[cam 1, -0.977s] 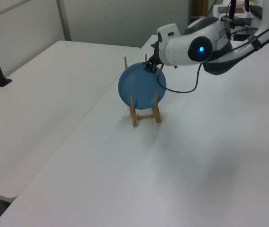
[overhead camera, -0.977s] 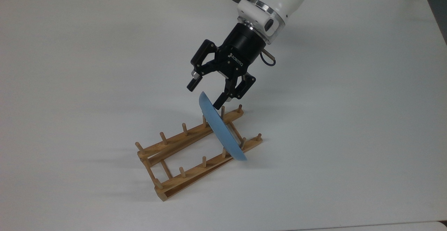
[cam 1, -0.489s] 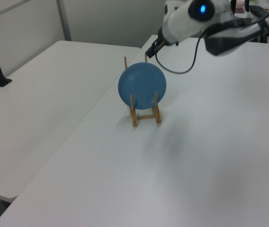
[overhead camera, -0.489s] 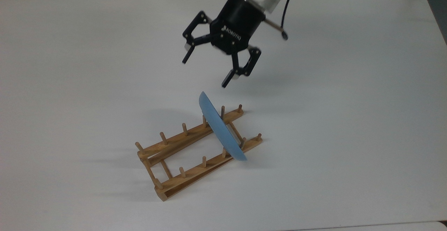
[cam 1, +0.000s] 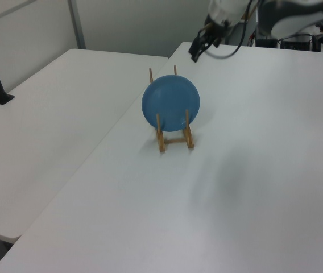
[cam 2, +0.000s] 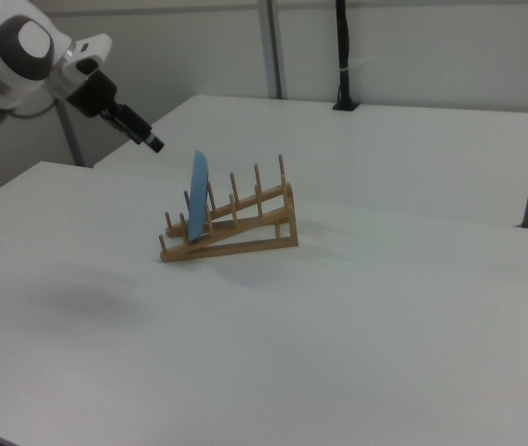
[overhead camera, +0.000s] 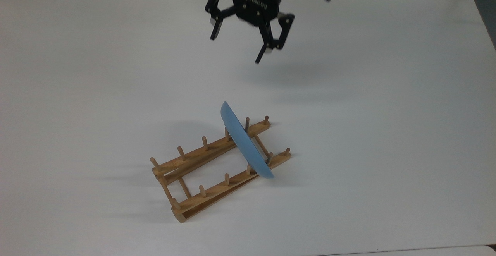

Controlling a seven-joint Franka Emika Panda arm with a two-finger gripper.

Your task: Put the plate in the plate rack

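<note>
Three views, and I take them in turn. From the top view I see the jaws (overhead camera: 237,43) spread wide and empty, touching nothing; the plate (overhead camera: 245,143) stands on edge well below them in the picture, slotted between pegs near the end of the plate rack (overhead camera: 217,170) that lies on the top view's right. I judge the placing done, so the step in hand is a clean retreat: I would lift straight away, fingers wide, without swinging back over the plate's upper rim. From the left view the jaws (cam 1: 197,49) hang well behind and above the plate (cam 1: 170,104), whose face is turned to the camera. From the right view the jaws (cam 2: 151,141) point toward the plate (cam 2: 199,197), well apart, and the plate stands nearly upright at the low end of the rack (cam 2: 245,232) on the table (cam 2: 357,325).
</note>
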